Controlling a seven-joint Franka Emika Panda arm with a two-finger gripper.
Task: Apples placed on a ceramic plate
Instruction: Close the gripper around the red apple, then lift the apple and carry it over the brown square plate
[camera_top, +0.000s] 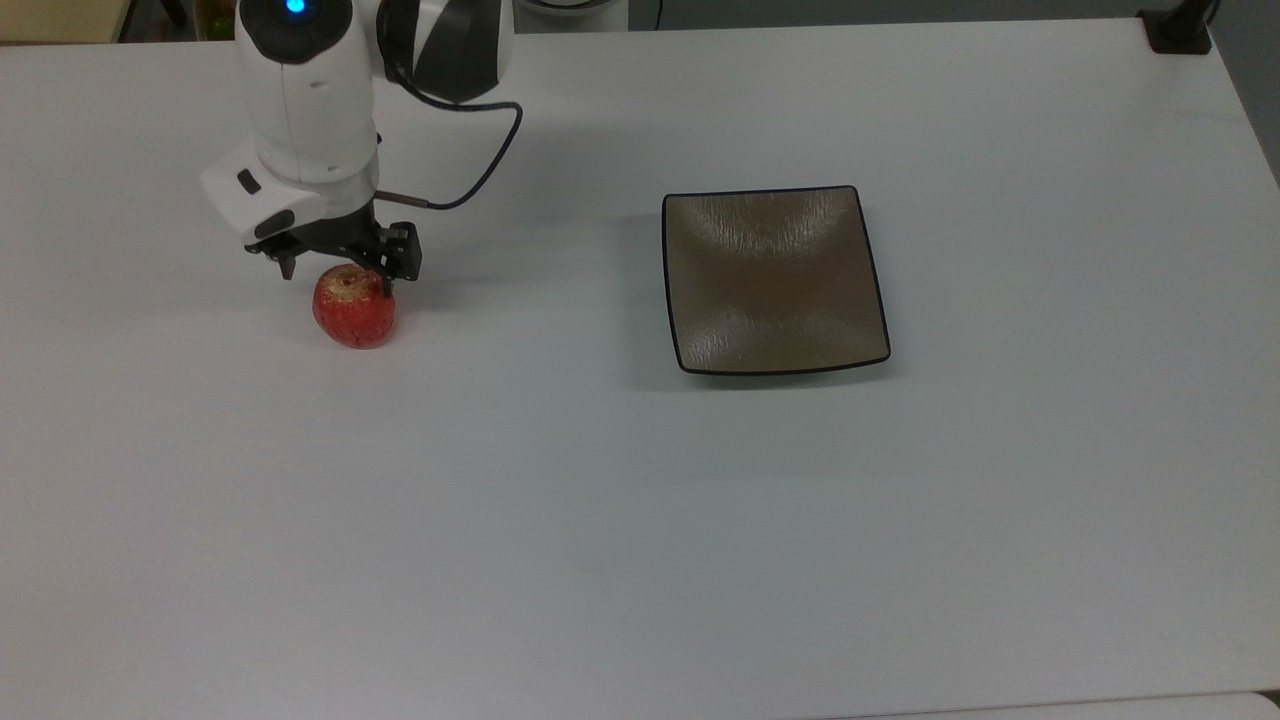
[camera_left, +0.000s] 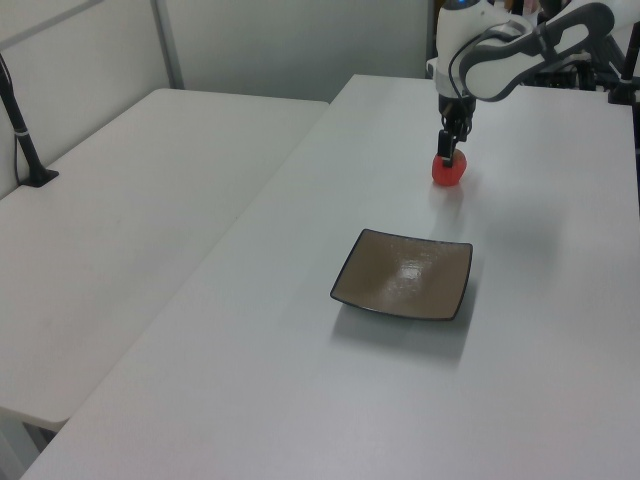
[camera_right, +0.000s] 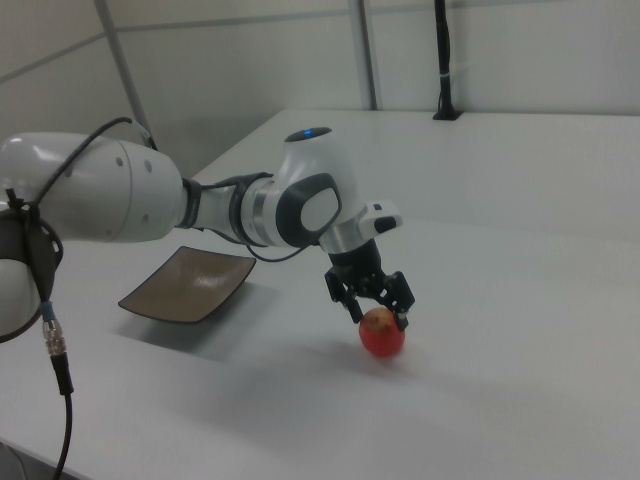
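The small red apple (camera_top: 355, 318) sits on the white table (camera_top: 600, 500) at the top view's left. My gripper (camera_top: 338, 277) is low over it and open, one finger on each side of the apple's upper part, with the pale stem patch between them. In the right view the gripper (camera_right: 377, 316) straddles the top of the apple (camera_right: 383, 338). The left view has the gripper (camera_left: 448, 151) just above the apple (camera_left: 450, 173). The square brown plate (camera_top: 775, 290) lies bare at the top view's right, well apart from the apple; it is also seen as the plate (camera_left: 405, 275) and the plate (camera_right: 190, 285).
A black cable (camera_top: 480, 165) loops from the wrist toward the top view's right. A second white table (camera_left: 120, 230) adjoins at the left view's left, with a black post (camera_left: 25, 140) standing on it. A dark clamp (camera_top: 1180, 30) sits at the top view's far right corner.
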